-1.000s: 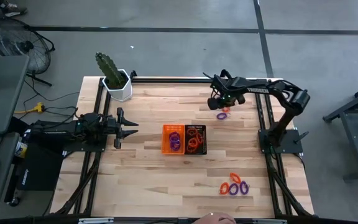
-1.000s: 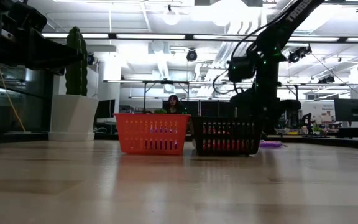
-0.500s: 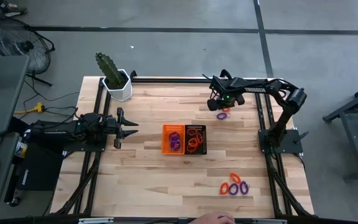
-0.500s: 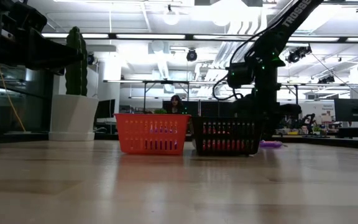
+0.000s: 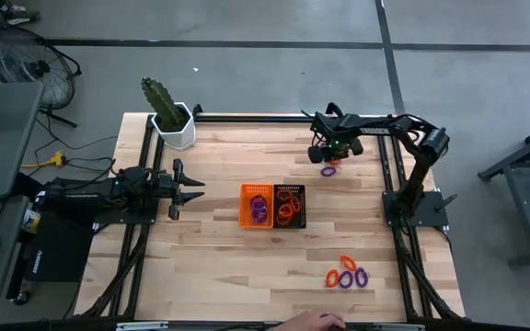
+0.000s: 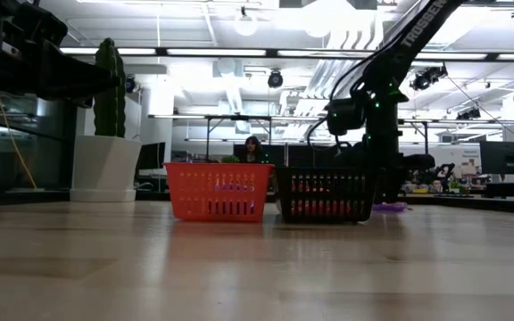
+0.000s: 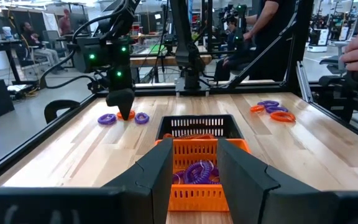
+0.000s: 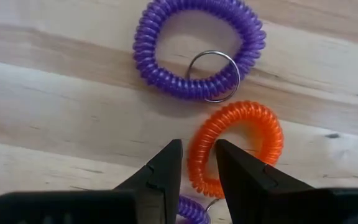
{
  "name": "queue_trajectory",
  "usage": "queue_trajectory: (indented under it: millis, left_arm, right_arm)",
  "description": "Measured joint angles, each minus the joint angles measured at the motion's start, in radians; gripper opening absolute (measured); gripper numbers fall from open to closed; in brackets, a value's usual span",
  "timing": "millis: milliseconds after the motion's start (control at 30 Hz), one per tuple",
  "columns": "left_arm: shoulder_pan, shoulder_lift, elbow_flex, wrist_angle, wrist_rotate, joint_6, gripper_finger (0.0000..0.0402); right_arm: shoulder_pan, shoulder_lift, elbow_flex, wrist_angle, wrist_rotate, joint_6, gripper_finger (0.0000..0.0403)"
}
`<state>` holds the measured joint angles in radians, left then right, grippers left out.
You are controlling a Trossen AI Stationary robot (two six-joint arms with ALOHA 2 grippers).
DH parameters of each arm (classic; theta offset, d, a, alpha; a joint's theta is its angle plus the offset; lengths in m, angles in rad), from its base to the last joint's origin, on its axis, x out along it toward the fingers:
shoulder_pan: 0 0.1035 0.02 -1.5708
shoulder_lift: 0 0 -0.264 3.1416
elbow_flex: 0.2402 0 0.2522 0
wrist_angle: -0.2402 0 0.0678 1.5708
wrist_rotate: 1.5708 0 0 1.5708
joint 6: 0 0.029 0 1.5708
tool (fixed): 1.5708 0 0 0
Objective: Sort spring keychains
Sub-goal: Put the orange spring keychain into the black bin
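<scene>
right gripper point(image 8: 195, 163) lower over orange keychain point(image 8: 235, 147)

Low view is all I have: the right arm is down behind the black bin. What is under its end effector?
Observer: An orange keychain. The right end effector has its tips apart over that coil's edge.
Operator: Is anything lying next to it?
Observer: Yes, a purple keychain with a metal ring lies close beside it.
Operator: What else is unsorted?
Observer: A small cluster of orange and purple ones lies near the table's front edge, on the near side of the right arm's base.
</scene>
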<state>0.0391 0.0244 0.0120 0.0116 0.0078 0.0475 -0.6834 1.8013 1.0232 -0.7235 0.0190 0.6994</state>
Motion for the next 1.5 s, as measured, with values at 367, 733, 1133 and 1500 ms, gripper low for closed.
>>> queue_trajectory:
  millis: [367,733,1133,1500]
  left_arm:
    - [0.000,0.000,0.000,0.000,0.000,0.000,0.0122]
    - [0.000,0.000,0.000,0.000,0.000,0.000,0.0122]
    - [0.000,0.000,0.000,0.000,0.000,0.000,0.0122]
    - [0.000,0.000,0.000,0.000,0.000,0.000,0.0122]
  right_arm:
    - [0.002,0.008,0.000,0.007,-0.019,0.000,0.0076]
    - [0.002,-0.004,-0.002,0.010,-0.037,-0.012,0.0018]
    - [0.080,-0.218,-0.005,0.027,-0.082,0.023,0.0022]
    - [0.302,-0.389,-0.003,0.120,-0.126,-0.001,0.0024]
